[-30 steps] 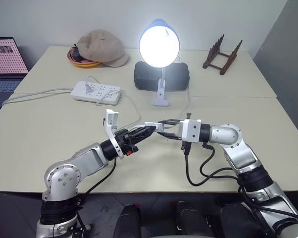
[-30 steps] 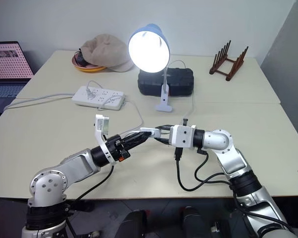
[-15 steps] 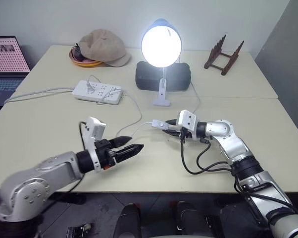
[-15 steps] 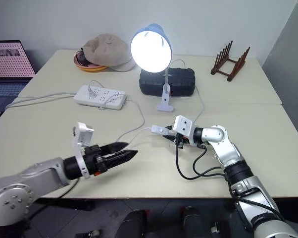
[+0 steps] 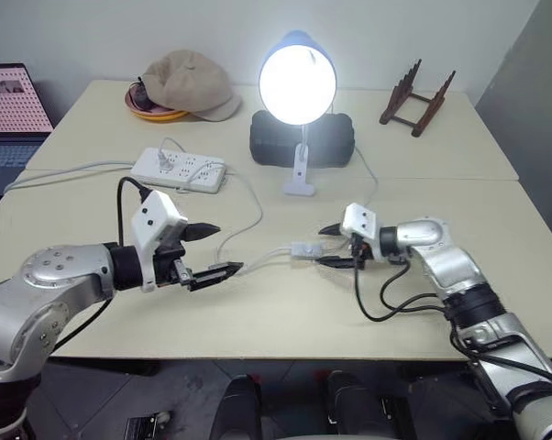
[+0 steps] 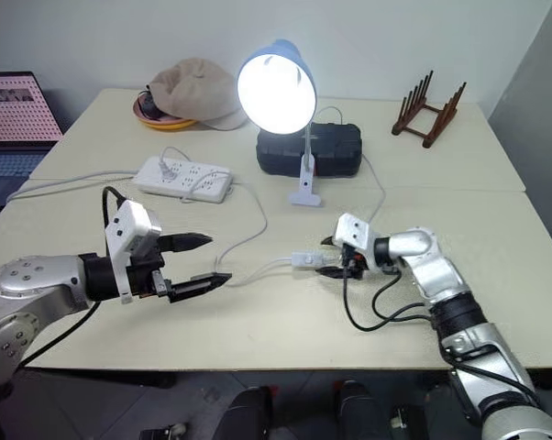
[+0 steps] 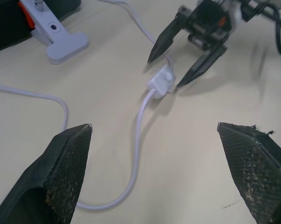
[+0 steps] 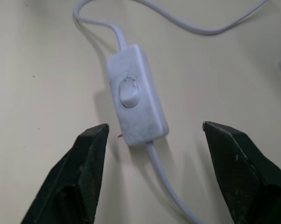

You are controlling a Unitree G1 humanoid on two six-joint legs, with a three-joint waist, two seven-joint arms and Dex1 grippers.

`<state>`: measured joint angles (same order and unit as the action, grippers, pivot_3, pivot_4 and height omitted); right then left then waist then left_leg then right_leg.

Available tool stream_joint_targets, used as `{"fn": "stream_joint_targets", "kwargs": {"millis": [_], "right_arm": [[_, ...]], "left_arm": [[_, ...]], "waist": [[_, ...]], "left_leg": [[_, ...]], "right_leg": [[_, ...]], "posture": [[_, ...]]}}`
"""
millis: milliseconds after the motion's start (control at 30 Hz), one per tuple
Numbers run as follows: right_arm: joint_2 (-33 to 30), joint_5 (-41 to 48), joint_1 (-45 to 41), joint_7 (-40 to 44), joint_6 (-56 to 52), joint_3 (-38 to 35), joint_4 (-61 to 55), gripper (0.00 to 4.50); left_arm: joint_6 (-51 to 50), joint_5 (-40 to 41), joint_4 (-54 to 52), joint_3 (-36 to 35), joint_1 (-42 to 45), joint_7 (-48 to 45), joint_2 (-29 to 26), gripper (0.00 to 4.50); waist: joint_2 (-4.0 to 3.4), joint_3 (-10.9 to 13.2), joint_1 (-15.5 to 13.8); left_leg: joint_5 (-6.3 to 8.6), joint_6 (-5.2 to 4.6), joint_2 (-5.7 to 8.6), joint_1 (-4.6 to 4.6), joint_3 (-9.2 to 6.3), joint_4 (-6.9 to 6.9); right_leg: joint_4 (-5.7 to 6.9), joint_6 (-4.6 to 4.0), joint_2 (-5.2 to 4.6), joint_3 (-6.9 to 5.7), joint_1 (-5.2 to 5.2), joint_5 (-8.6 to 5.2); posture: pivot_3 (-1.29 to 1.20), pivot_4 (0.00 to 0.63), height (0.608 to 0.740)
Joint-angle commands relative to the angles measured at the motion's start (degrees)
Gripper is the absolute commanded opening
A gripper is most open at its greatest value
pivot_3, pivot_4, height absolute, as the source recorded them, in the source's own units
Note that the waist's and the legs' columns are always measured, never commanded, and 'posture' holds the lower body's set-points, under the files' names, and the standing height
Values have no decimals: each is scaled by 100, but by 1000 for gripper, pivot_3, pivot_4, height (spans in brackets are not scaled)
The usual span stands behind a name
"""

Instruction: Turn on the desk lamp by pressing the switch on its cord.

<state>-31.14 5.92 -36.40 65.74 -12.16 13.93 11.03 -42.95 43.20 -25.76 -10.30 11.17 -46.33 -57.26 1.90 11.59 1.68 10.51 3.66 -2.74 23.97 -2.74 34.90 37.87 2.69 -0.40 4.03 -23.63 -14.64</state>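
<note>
Left claw [image 5: 212, 250] has let go and pulled back toward the lower left of the frame, fingers spread wide, nothing in them; a second ago both claws met on the small white oblong inline switch [image 5: 304, 249] at frame centre; now it lies flat on the pale beige surface [image 5: 93, 206], just right of centre, rocker facing up; thin white cord [image 5: 258, 261] loops left from it and on toward the white multi-socket power strip [image 5: 178, 170] in the upper left; small desk lamp with round light-blue shade and big white bulb [image 5: 297, 82] stands upper centre by its white clip base, bulb glowing, lit in the earlier frames too; right claw [image 5: 332, 246] has also released, fingers parted either side of the switch's right end, not touching it as far as the wrist view shows; reads as press done, lamp on, both arms backing off; task looks complete.
</note>
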Motion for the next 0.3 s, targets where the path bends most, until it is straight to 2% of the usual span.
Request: {"fn": "stream_joint_targets", "kwargs": {"millis": [33, 133, 300], "right_arm": [[-503, 592, 254, 263, -694, -505, -1145, 4414], [-1167, 1248, 731, 469, -1436, -1136, -2239, 4472], [-1637, 1761, 1172, 446, -2084, -1387, -2927, 4472]], "left_arm": [[183, -168, 91, -57, 186, -412, -213, 4500], [192, -270, 414, 24, 469, -820, -450, 4500], [379, -554, 699, 201, 680, -1178, -531, 4500]], "waist": [[1, -1, 2], [-5, 5, 35], [-8, 7, 21]], "left_leg": [[0, 0, 0, 0, 0, 0], [0, 0, -2, -1, 3, 0], [1, 0, -2, -1, 7, 1]], "right_leg": [[-1, -1, -1, 0, 0, -1], [10, -6, 1, 2, -7, -3], [7, -9, 0, 4, -10, -6]], "posture": [[0, 150, 740], [0, 150, 740], [0, 150, 740]]}}
